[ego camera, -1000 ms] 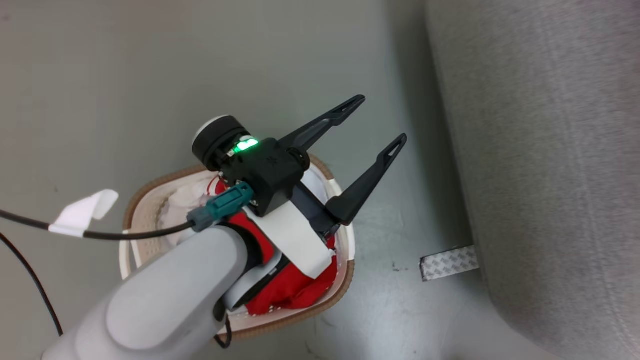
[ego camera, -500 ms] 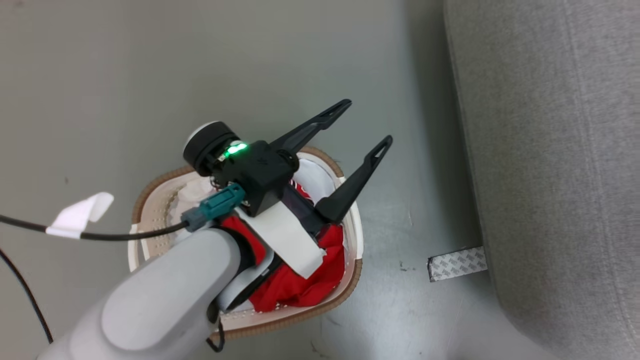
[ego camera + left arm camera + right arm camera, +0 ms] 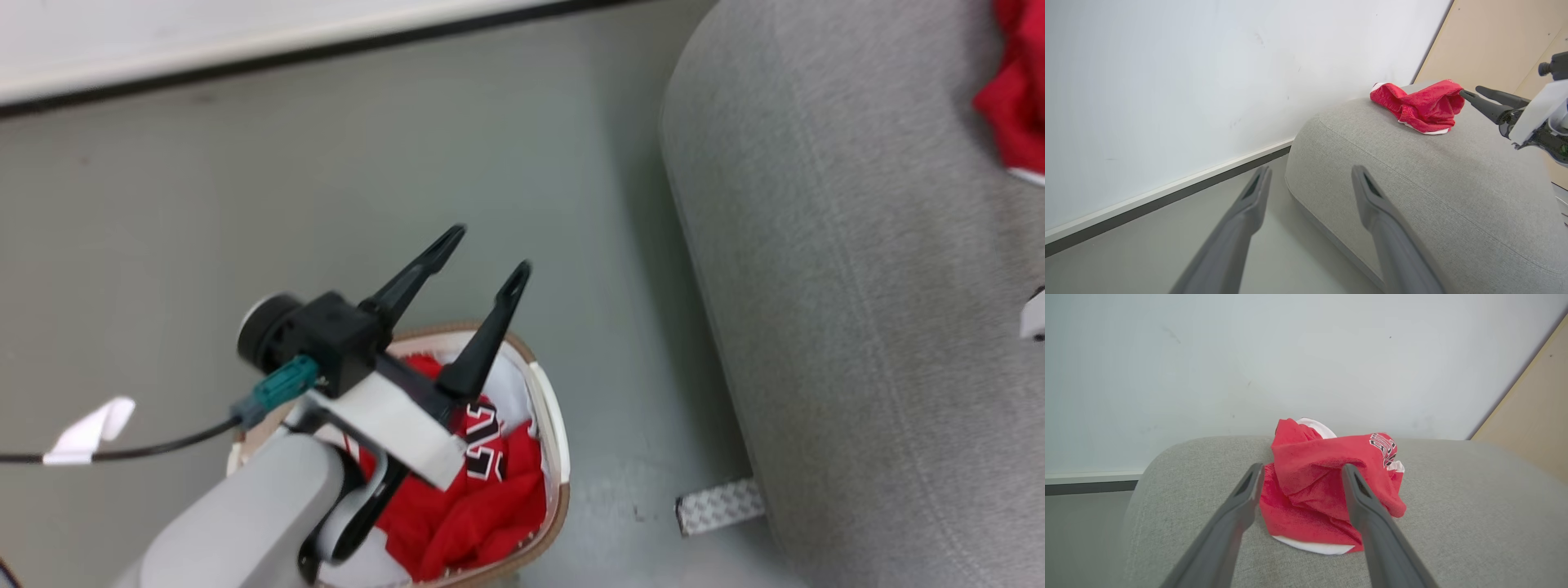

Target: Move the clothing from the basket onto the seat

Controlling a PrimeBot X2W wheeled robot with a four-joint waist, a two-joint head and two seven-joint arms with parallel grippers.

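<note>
Head view, left: noted left gripper (image 3: 490, 251), fingers apart and empty, above rounded cream-white perforated plastic basket (image 3: 549, 408) holding crumpled red lettered clothing (image 3: 490, 506). Right of it, large light grey woven-fabric seat (image 3: 816, 269) bearing another red garment (image 3: 1012, 106). Right wrist view: right gripper (image 3: 1302, 469), fingers apart at that garment's edge, nothing clamped.

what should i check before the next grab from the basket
1. Right end effector open: ok, jaws apart.
2. Crumpled red garment with white trim lying on the light grey woven-fabric seat: ok.
3. Fabric clear of the right fingers: cannot tell, they flank it closely.
4. Left end effector open and empty: ok.
5. Cream-white perforated plastic basket with brown rim emptied: not ok, red lettered clothing lies inside.
</note>
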